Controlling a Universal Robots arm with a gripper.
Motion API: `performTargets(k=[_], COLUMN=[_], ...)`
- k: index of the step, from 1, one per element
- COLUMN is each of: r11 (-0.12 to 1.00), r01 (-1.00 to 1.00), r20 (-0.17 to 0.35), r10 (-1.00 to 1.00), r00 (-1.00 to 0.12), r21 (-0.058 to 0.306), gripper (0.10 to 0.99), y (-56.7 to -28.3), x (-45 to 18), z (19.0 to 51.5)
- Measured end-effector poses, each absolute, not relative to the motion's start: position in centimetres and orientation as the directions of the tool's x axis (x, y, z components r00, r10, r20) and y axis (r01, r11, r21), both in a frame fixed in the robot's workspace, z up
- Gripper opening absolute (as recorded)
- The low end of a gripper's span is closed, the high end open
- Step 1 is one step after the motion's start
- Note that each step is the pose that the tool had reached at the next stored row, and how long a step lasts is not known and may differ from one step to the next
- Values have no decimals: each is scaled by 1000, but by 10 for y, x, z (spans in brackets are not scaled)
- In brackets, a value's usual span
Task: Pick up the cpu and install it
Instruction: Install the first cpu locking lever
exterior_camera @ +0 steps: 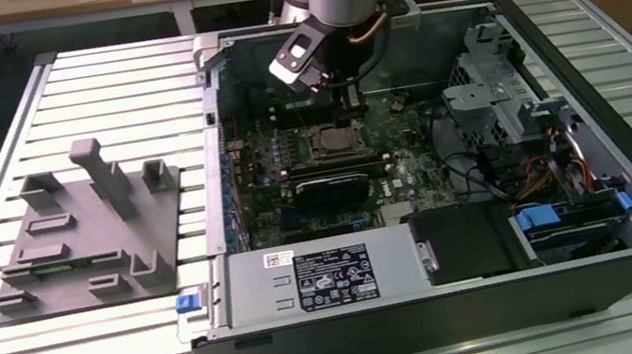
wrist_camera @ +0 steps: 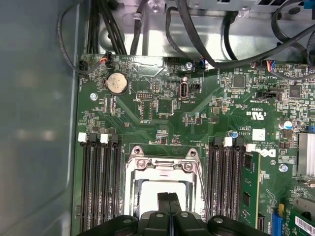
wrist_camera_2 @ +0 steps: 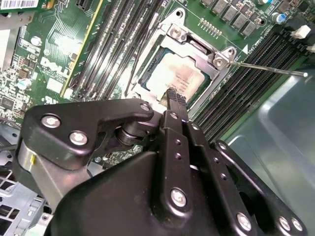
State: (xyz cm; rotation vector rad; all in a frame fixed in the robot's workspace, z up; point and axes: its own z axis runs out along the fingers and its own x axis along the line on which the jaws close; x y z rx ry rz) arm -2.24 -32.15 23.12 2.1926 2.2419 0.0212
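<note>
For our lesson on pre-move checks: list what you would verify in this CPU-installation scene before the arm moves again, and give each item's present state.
1. cpu lies inside the socket frame: ok.
2. cpu fully flat and seated: cannot tell.
3. gripper fingers together, holding nothing: ok.
4. Fingertips directly above the cpu in both wrist views: ok.
5. Fingertips touching the cpu top or just clear: cannot tell.
6. Thin retention lever raised, socket not latched: not ok.
</note>
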Motion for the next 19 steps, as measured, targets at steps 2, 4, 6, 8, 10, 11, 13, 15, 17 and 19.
performTargets(k=[2,4,6,8,10,11,13,15,17,19], r11=[22,22,22,22,22,22,22,22,28,50], r01=[1000,1000,1000,1000,1000,1000,1000,1000,1000,999], r20=[5,6,5,5,5,5,5,5,6,5], r10=[1000,1000,1000,1000,1000,1000,1000,1000,1000,999], r00=[-22,-22,-22,-22,-22,-22,-22,-22,-28,-50], r21=[14,14,14,14,14,14,14,14,14,14], gripper=[106,106,106,106,106,106,106,106,106,106], y=[-322,-321,-322,-321,-321,-321,-321,-321,-321,-321], x=[-22,-22,-22,-22,-22,-22,-22,-22,-22,-22], z=[234,239,244,250,255,257,261,263,263,262])
